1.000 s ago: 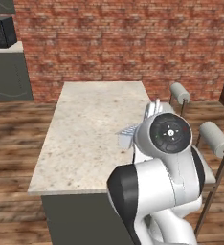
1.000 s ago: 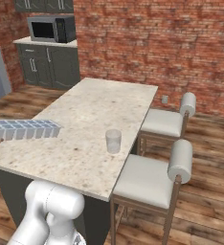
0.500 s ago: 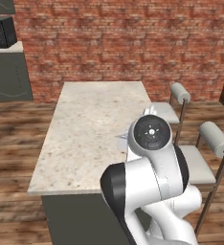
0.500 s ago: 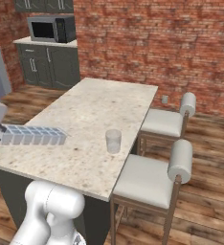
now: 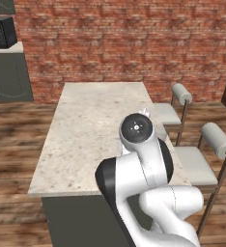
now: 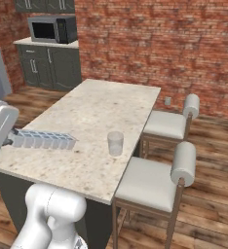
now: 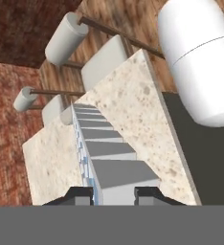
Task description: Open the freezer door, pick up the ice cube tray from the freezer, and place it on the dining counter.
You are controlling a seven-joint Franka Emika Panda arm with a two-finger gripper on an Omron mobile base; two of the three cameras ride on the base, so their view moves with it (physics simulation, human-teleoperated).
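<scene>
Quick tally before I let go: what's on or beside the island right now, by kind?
Ice cube tray: 1, in the gripper over the dining counter
Clear glass: 1, on the counter
Padded stools: 2, along the counter's side
Total: 4

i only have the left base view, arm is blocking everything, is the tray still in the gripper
Observer: Yes. In the hand view the ice cube tray runs out from between the gripper fingertips.
Operator: is it over the counter yet
Observer: Yes. The right base view shows it low over the near left part of the dining counter; whether it touches the top, I cannot tell.
Operator: anything near it
Observer: A clear glass stands on the counter past the tray's far end, with a gap between them.
</scene>
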